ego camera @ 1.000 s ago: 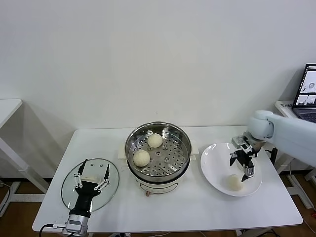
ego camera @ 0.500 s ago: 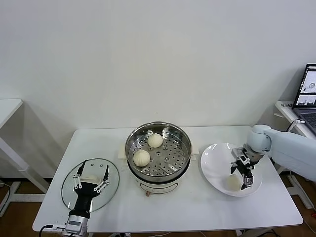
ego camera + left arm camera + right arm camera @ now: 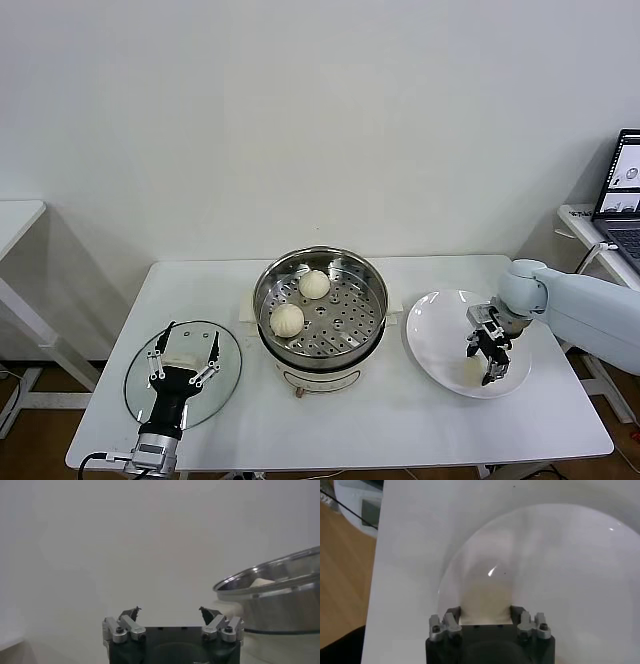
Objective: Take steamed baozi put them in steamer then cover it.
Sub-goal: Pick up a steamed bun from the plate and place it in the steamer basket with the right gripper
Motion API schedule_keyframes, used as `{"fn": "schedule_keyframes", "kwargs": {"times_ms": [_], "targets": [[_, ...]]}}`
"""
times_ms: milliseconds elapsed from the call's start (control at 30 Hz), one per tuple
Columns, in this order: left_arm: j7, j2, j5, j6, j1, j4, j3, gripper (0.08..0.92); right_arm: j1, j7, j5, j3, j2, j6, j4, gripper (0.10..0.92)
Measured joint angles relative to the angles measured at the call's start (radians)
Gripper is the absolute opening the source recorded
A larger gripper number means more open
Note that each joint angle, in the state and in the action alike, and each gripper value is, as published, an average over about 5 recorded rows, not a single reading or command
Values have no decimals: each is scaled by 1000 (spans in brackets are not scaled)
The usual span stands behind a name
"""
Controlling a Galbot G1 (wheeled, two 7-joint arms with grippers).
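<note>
Over the white plate, the right gripper angles down, jaws clamped on a baozi.

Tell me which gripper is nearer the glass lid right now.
Left. The left gripper hangs open right over the lid at the table's left end; the right gripper is across the steamer, shut on a baozi on the white plate.

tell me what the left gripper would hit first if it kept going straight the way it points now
Probably the wall: the open left gripper hangs over the glass lid, pointing away from the robot. The table behind looks free to the wall; depth is unclear.
</note>
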Motion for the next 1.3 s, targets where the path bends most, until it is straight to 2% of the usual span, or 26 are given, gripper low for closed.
{"fn": "schedule_keyframes", "kwargs": {"times_ms": [300,633,967,1300], "targets": [[1,5,-2,1,-8,0,11,823,172,-27,29,-10,24,76,60,645],[1,10,-2,-2,1,-9,7,823,397,-34,38,-19,187,312,125,659],[1,7,-3,-11,8,-15,4,823,432,-30,-81,-18,365,540,208,663],[1,3,-3,-18,7,-15,2,823,350,-32,-225,-5,458,723,235,679]]}}
